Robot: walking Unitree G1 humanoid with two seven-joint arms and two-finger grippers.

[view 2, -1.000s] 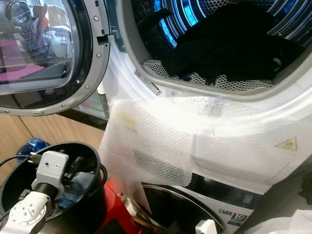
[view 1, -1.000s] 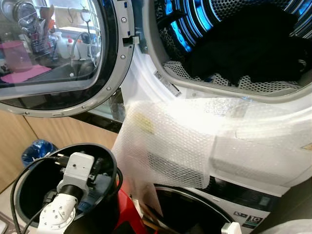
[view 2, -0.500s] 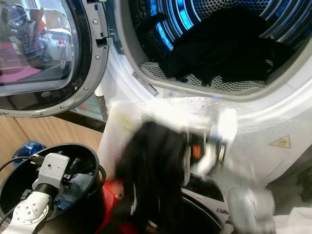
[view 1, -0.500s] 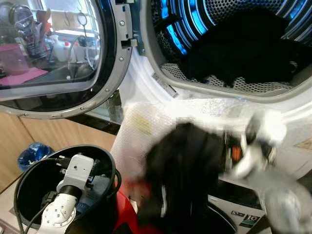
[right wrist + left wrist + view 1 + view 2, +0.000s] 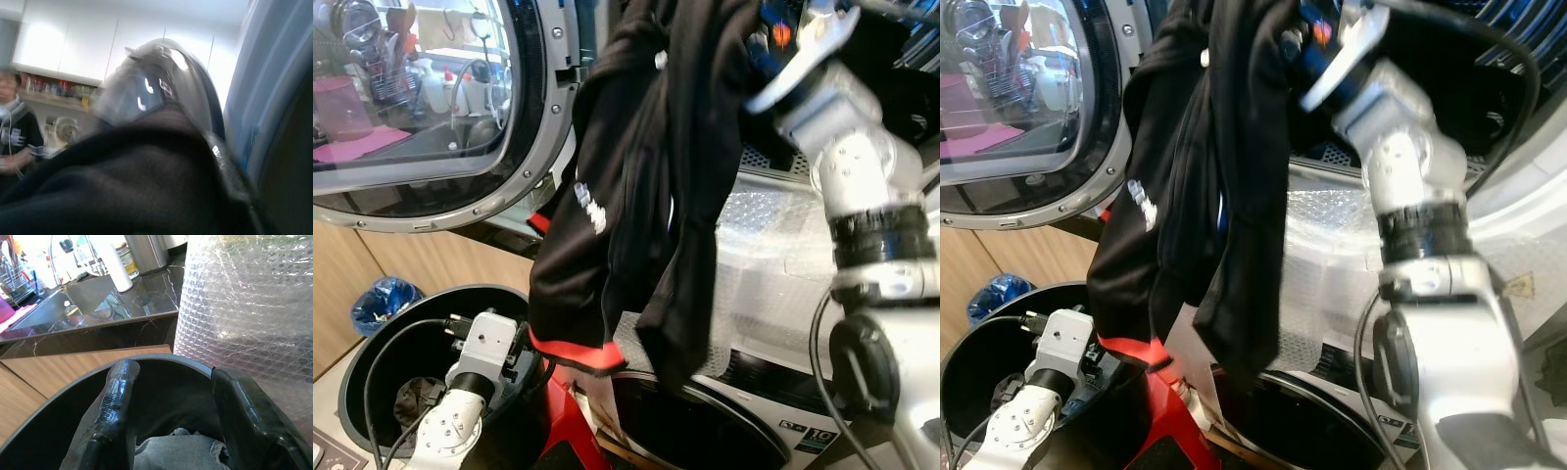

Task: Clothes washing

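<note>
Pale wood cabinet fronts [image 5: 352, 284] below a dark marble counter [image 5: 132, 289] with sink and tap [image 5: 90, 252], bright daylight at that end, white upper cupboards [image 5: 88, 49] over a shelf of jars, person [image 5: 14, 122] in dark top standing beneath them.

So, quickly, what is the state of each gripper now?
Left gripper: open, inside the black bucket.
Right gripper: shut on the black garment.

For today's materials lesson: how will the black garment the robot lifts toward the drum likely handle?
Probably floppy: the black garment hangs in long folds from the right gripper. Likely light, since one grip carries it. Its dangling red-trimmed hem might snag on the drum's rim.
</note>
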